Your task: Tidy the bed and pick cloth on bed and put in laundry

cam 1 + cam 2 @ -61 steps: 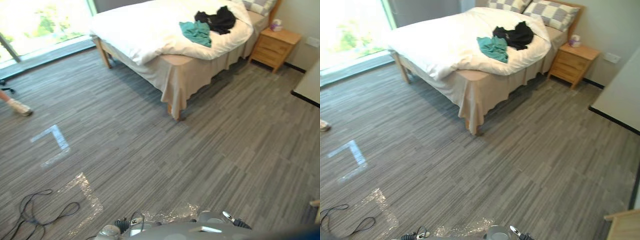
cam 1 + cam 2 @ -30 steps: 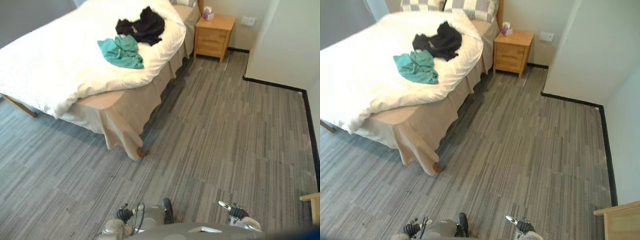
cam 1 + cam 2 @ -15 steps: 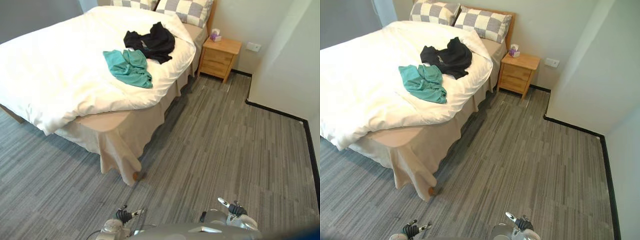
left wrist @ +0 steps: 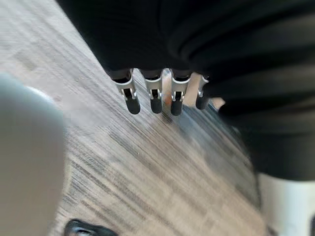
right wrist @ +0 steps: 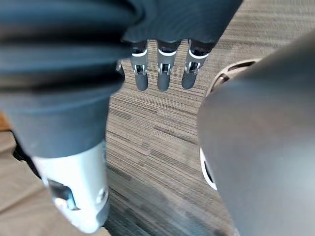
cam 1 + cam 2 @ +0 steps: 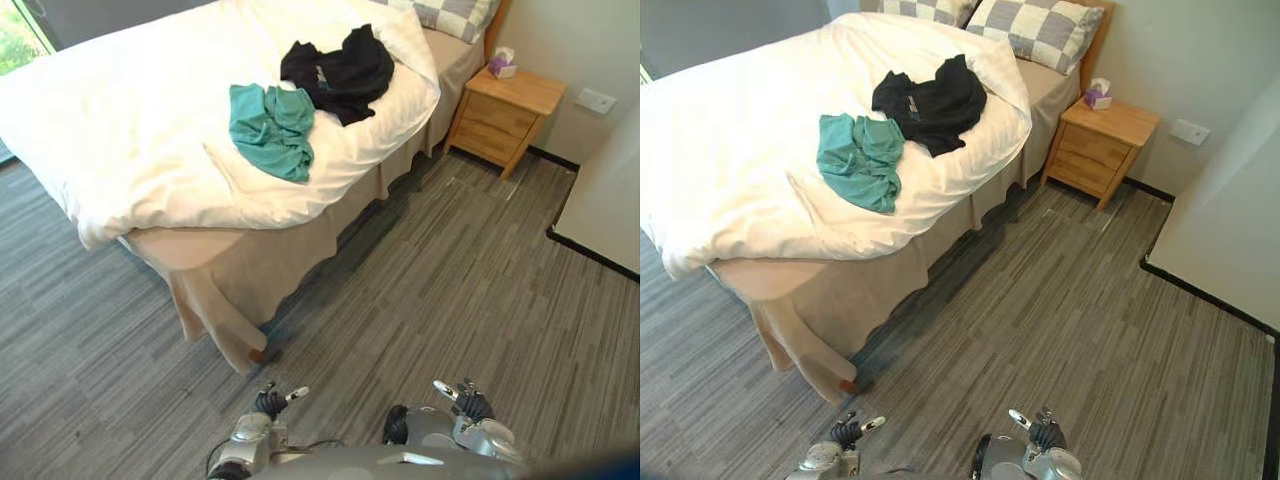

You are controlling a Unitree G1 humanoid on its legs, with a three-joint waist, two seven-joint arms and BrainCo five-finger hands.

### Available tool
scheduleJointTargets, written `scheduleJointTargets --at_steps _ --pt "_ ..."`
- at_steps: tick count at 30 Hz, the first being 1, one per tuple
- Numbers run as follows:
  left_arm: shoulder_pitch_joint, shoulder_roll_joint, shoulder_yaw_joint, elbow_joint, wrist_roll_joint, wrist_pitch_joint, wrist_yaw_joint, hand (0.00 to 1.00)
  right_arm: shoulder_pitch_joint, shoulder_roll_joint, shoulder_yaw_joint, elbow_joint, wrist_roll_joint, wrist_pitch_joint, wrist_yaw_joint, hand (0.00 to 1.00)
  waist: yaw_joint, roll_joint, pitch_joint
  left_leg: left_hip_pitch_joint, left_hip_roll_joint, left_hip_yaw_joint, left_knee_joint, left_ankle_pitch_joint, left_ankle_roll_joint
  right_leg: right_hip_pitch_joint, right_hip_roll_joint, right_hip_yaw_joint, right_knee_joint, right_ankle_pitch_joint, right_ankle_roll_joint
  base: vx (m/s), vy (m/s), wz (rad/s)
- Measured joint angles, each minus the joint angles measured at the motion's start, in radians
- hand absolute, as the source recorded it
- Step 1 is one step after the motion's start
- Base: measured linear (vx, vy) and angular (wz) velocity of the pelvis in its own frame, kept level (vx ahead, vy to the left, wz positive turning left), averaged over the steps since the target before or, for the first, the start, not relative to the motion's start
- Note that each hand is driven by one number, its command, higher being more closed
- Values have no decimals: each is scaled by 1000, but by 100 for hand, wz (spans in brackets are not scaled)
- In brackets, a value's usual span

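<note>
The view has swung nearer the bed [image 6: 225,265] since half a second ago; the clothes lie as they did. A teal cloth [image 6: 272,128] and a black cloth [image 6: 340,68] touch on the white duvet [image 6: 130,130], towards its nightstand-side edge, awaiting collection. Left hand [image 4: 155,96] and right hand [image 5: 164,73] hang empty over the floor [image 6: 450,280], fingers straight, side by side, probably because the bed is not yet within reach.

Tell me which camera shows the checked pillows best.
The right eye view: both pillows show at the head of the bed. The left eye view catches a strip of one at its top edge. Both wrist views face the floor.
</note>
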Motion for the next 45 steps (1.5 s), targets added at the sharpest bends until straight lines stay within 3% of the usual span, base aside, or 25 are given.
scheduleJointTargets --at_steps 2,4,5,6,7,8,10,13,18,20,22,23,24,26,28,29,30,31,33,35,38,40,41,45 --pt "2 5 -3 -2 -8 -24 1 0 -6 -10 4 16 -34 0 3 0 -1 9 1 -94 24 4 183 -27 -21 86 24 -34 -93 21 -4 201 -140 53" --pt "2 -1 -13 -5 -17 -39 1 0 -12 -27 18 36 -84 7 4 0 9 17 -2 -144 5 41 206 -67 -25 158 24 -64 -150 45 -13 251 -83 40" --pt "3 -2 -29 -5 -24 -47 1 0 -13 -34 30 44 -105 11 5 0 13 25 -7 -163 -15 70 167 -81 -25 178 18 -77 -162 48 -9 194 51 33" --pt "3 -1 -46 -5 -40 -55 0 0 -17 -36 38 53 -127 12 6 0 13 32 -11 -195 -60 129 23 -69 -21 206 -2 -106 -165 49 -1 272 104 48" --pt "0 -2 -50 -5 -50 -55 0 0 -26 -36 36 55 -138 12 9 0 10 35 -12 -213 -80 197 -83 -28 8 217 -12 -123 -163 46 10 290 118 46" --pt "0 0 -51 -5 -50 -55 0 0 -26 -39 33 56 -137 12 9 0 10 34 -11 -215 -85 221 -93 -9 39 221 -17 -129 -162 43 19 284 121 67" --pt "3 24 -84 -6 -58 -55 1 0 -16 -28 33 64 -143 6 13 0 4 -7 -30 -190 -169 345 -210 81 59 243 -86 -202 -193 61 65 246 138 100" --pt "4 37 -86 -6 -85 -51 2 0 -12 -25 32 65 -164 -1 13 0 1 -27 -25 -188 -207 415 -225 102 91 298 -112 -281 -228 77 90 196 143 94" --pt "6 52 -84 -14 -136 -34 4 0 -27 -1 38 61 -178 -5 11 0 19 -47 -33 -181 -213 385 -235 103 95 348 -99 -292 -221 113 113 124 -57 63" --pt "12 47 -85 -13 -135 -19 7 0 -27 0 43 61 -177 -10 6 0 15 -41 -36 -156 -214 380 -271 104 96 317 -119 -289 -82 112 113 104 -20 57" --pt "14 43 -87 -14 -134 -4 14 0 -17 2 33 58 -176 -12 -3 0 11 -32 -38 -98 -220 347 -333 106 101 235 -191 -235 215 121 99 136 -34 64" --pt "14 54 -98 -11 -134 1 16 0 -10 4 33 50 -173 -16 -6 0 -3 -34 -31 -68 -214 295 -372 88 111 162 -211 -155 373 46 96 185 -156 101" --pt "-2 69 -114 3 -134 12 16 0 -11 8 36 41 -174 -23 -6 0 -13 -59 -21 -45 -215 248 -393 83 101 120 -209 -102 428 -43 101 175 -182 105" --pt "-24 70 -125 22 -134 18 15 0 3 2 35 22 -172 -32 -8 0 -12 -58 -17 -33 -195 197 -383 85 97 68 -187 -61 392 -105 94 147 -182 93" --pt "-26 64 -127 25 -135 19 14 0 8 0 36 0 -167 -43 -8 0 -35 -48 -16 -35 -176 139 -375 87 66 47 -152 -5 226 -98 98 103 -226 109" --pt "-34 88 -137 33 -135 18 14 0 10 5 45 5 -168 -46 -8 0 -44 -97 -17 -27 -215 84 -400 89 22 53 -155 79 28 8 111 52 -251 95" --pt "-37 82 -145 36 -136 23 14 0 7 3 43 13 -164 -44 -7 0 -44 -91 -17 -22 -210 76 -409 94 20 62 -151 68 30 9 107 73 -307 87" --pt "-38 66 -162 24 -136 23 11 0 12 -11 36 20 -164 -44 -13 0 -36 -53 -32 -24 -185 83 -432 117 10 78 -122 47 -6 11 107 86 -246 34" --pt "-27 44 -164 26 -135 18 -1 0 3 -37 41 23 -164 -45 -15 0 -42 -15 -36 -33 -166 56 -460 137 -12 78 -94 40 -5 10 104 78 -201 44" --pt "-21 32 -165 25 -133 17 -3 0 -3 -47 49 24 -163 -45 -14 0 -46 -3 -41 -41 -155 34 -489 163 -16 80 -74 43 -16 11 104 64 -140 44" --pt "-26 44 -166 25 -132 14 -4 0 -6 -41 80 25 -153 -45 -4 0 -42 -20 -46 -49 -140 4 -506 185 -24 87 -44 76 -37 21 92 39 -58 26" --pt "-26 64 -165 26 -136 14 -1 0 -4 -29 103 30 -132 -45 4 0 -39 -52 -51 -47 -141 0 -507 192 -19 110 -35 99 -80 41 83 23 2 11" --pt "-24 67 -165 26 -139 14 0 0 -3 -28 114 31 -129 -45 8 0 -39 -55 -53 -47 -142 -2 -505 192 -19 117 -33 102 -93 51 80 5 28 5" --pt "-12 73 -153 40 -261 4 2 0 7 -21 124 38 -106 -32 13 0 -40 -71 -64 -46 -173 -21 -522 207 0 150 -41 149 -178 89 85 -47 86 6"
